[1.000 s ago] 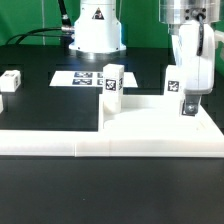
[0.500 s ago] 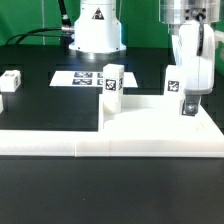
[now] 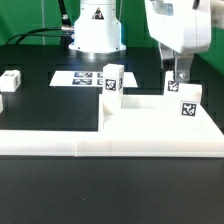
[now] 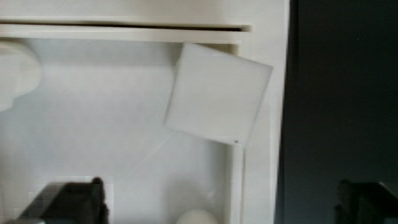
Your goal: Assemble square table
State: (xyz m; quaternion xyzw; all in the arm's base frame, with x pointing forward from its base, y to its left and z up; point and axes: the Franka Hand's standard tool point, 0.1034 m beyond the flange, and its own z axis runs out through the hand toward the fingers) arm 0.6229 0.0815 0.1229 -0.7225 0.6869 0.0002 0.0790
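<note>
Jaws (image 3: 176,75) gape wide, holding nothing, above the square table (image 3: 150,120) with 3 leg posts (image 3: 112,81).

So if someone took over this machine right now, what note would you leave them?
Fingers: open, empty, hovering above the right leg.
Square slab: flat on the table, by the border rail.
Done: three legs stand upright on the slab; how firmly seated, cannot tell.
To do: the loose leg sits apart on the black table, not yet fitted; it is the fourth leg.
</note>
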